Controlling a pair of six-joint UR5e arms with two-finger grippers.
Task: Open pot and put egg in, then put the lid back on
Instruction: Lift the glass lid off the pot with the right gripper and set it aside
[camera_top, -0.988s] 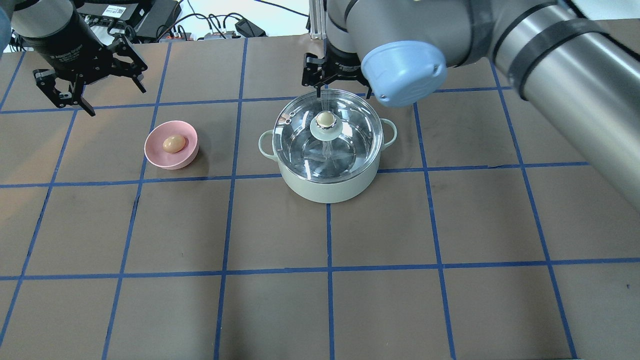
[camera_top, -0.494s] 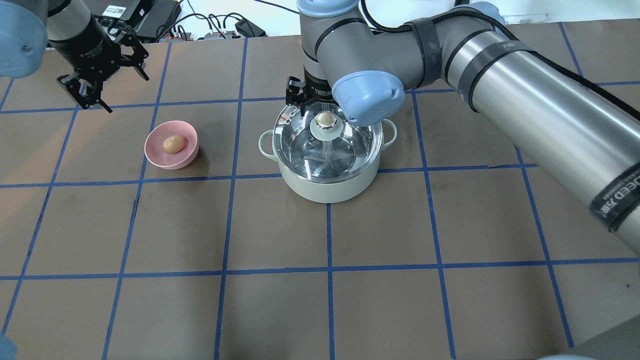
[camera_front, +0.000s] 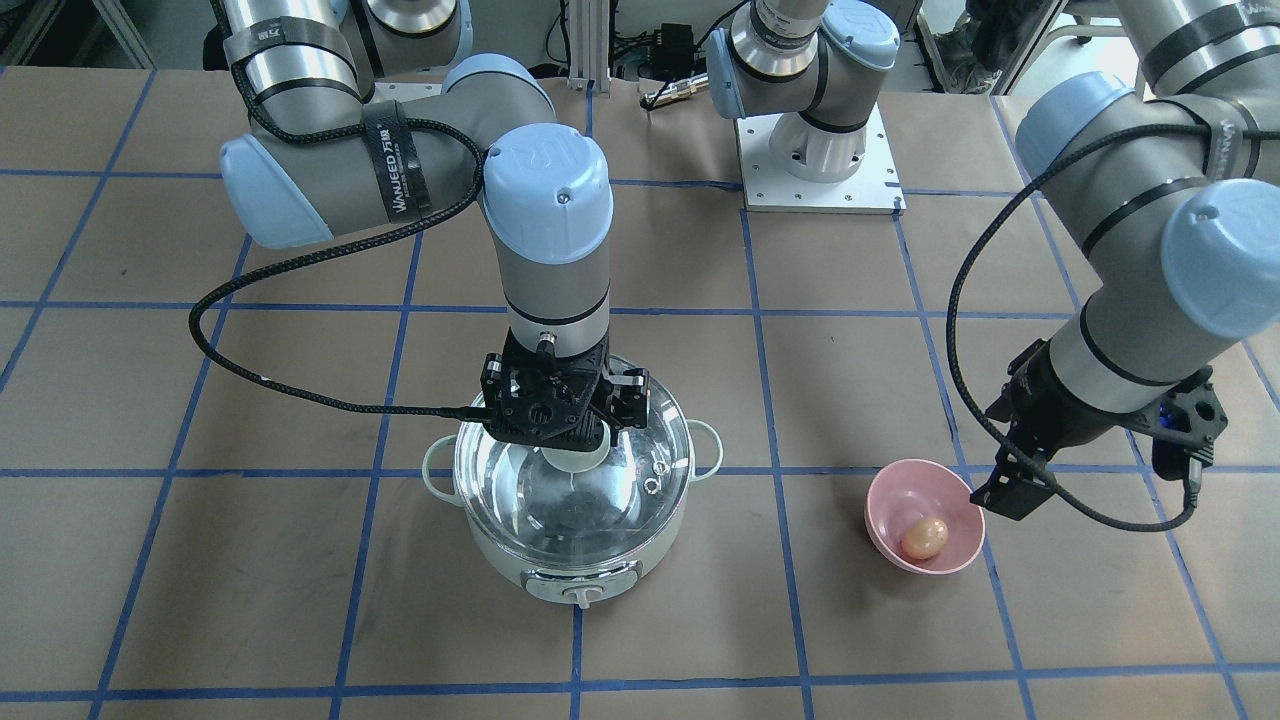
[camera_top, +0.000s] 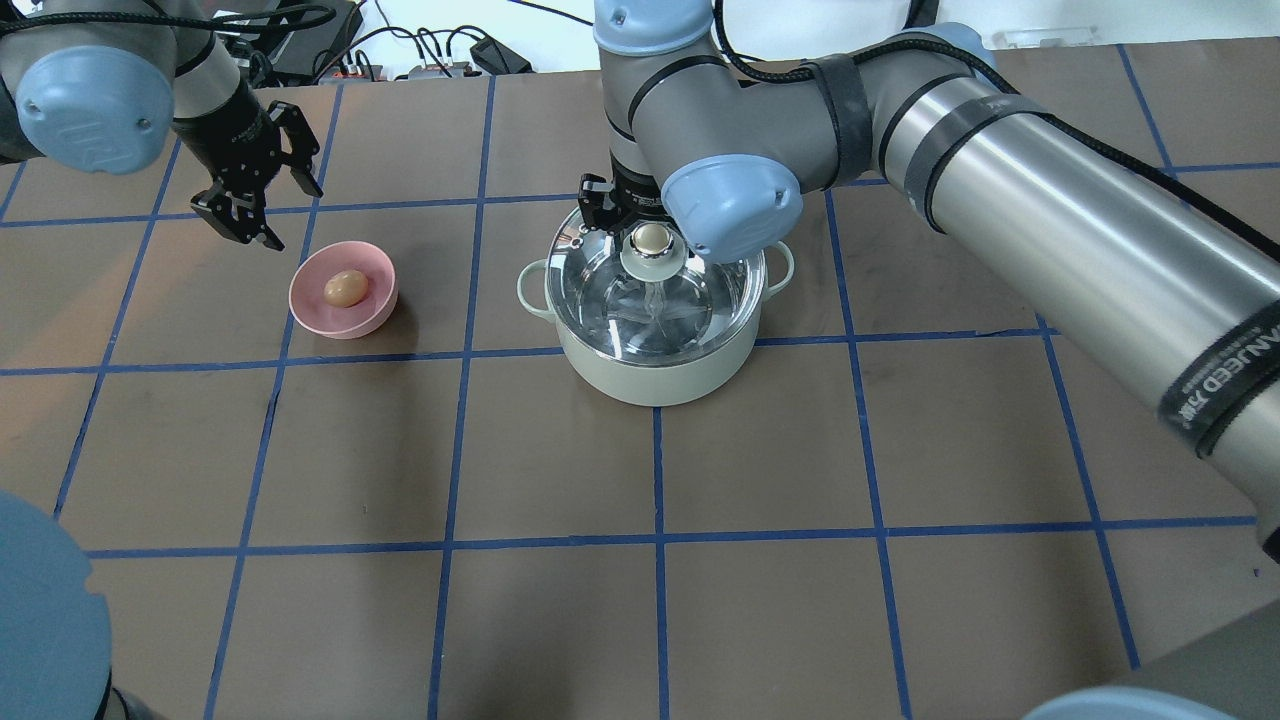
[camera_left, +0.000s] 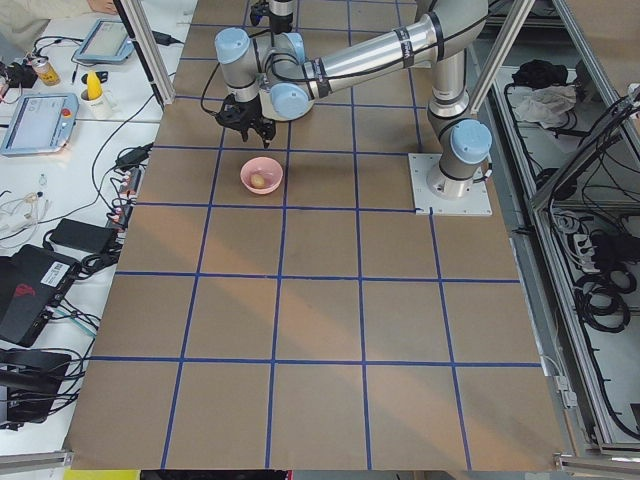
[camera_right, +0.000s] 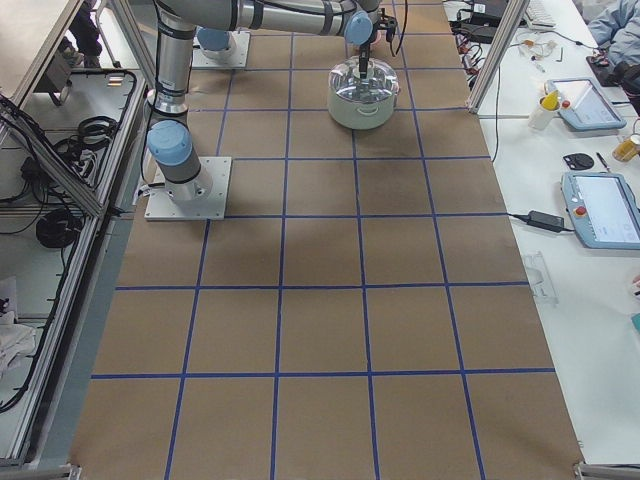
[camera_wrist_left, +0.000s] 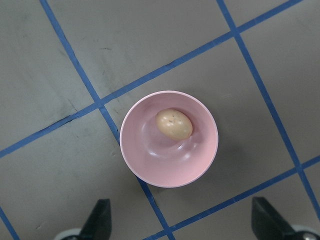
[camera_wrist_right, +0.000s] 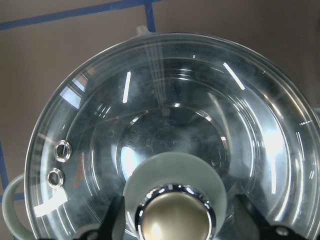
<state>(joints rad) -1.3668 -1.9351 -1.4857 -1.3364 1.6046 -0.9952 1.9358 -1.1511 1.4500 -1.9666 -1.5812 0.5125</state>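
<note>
Right gripper (camera_front: 562, 428) — now down, jaws apart astride lid knob (camera_top: 651, 238) (grasp next); left gripper (camera_top: 290, 216), jaws apart, nearer egg (camera_top: 345, 288).

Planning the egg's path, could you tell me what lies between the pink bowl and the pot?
Nothing: in the overhead view, the stretch between pink bowl and pot is bare table, crossed only by a blue tape line.

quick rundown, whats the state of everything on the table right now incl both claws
pot, upright, closed by the lid
lid, seated on the pot
egg, lying in the pink bowl, not gripped
pink bowl, upright, holding the egg
left claw, open, empty, near the pink bowl
right claw, open, fingers either side of the lid's knob
</note>
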